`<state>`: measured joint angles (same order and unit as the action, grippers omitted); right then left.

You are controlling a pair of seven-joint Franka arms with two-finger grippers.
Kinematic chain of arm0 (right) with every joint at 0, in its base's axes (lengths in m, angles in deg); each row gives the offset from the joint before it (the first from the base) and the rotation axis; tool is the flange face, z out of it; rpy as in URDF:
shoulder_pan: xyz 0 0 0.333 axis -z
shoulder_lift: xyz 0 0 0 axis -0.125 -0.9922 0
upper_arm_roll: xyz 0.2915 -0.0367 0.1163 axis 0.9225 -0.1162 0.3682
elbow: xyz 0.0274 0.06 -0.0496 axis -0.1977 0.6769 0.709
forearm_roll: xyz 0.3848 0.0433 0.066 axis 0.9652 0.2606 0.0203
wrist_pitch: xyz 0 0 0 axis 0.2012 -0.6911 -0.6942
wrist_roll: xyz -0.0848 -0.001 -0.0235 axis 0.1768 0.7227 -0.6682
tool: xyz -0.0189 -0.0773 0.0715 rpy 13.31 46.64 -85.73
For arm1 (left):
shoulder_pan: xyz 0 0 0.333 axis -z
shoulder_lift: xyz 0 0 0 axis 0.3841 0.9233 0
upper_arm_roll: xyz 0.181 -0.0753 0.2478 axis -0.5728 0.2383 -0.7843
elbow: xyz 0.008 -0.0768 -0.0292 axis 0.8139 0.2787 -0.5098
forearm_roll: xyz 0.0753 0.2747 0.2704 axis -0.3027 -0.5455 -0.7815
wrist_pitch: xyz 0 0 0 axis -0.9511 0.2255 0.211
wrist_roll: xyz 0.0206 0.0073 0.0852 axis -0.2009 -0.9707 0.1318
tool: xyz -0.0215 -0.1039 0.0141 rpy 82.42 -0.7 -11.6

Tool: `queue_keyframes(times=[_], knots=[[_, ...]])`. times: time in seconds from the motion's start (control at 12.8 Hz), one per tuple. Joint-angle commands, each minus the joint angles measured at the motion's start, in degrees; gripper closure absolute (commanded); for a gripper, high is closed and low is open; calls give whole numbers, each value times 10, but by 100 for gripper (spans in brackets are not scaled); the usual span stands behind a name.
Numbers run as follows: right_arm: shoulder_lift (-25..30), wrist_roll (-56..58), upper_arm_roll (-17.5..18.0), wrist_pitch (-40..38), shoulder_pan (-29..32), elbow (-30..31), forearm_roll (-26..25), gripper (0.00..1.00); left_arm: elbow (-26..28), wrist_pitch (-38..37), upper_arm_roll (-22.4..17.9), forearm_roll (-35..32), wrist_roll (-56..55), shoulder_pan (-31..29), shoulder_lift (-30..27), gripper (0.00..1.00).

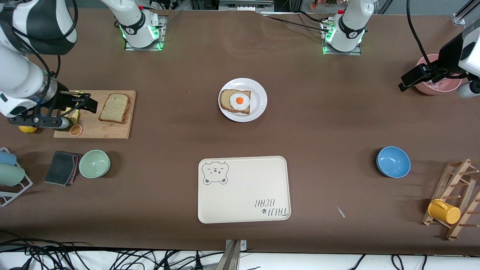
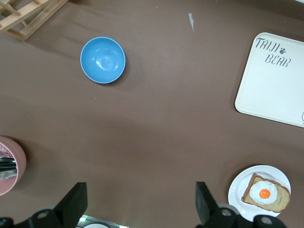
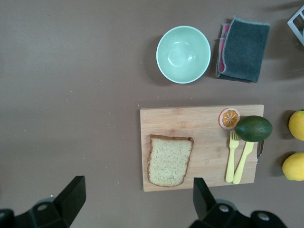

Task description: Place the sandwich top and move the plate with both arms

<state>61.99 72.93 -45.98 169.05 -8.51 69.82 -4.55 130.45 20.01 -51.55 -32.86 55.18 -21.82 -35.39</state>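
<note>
Right gripper [image 1: 88,105], fingers spread and empty, hangs over the cutting board [image 1: 112,131] and hides its end nearest the right arm; the sandwich top [image 1: 114,108] lies bare on that board. Left gripper [image 1: 407,80], also spread and empty, hangs over a pink bowl [image 1: 440,86], partly covering it. Plate [image 1: 258,93] sits mid-table, well apart from the board, holding the egg-topped slice [image 1: 235,101].
</note>
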Motion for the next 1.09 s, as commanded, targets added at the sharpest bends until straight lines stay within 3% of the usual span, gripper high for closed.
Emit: queue_keyframes(times=[0.0,0.54,0.78,1.01], knots=[[15,0,1,28,0,41,-14,0,5,4,0,-6,-3,-1,-5,0],[15,-12,-6,153,1,187,-9,4,5,3,0,-7,-2,-3,-7,0],[16,-15,-20,268,2,291,-8,6,7,0,0,-7,-5,-4,-6,0],[-9,-21,-26,318,3,316,-7,19,5,-4,-4,-7,2,-5,-9,0]])
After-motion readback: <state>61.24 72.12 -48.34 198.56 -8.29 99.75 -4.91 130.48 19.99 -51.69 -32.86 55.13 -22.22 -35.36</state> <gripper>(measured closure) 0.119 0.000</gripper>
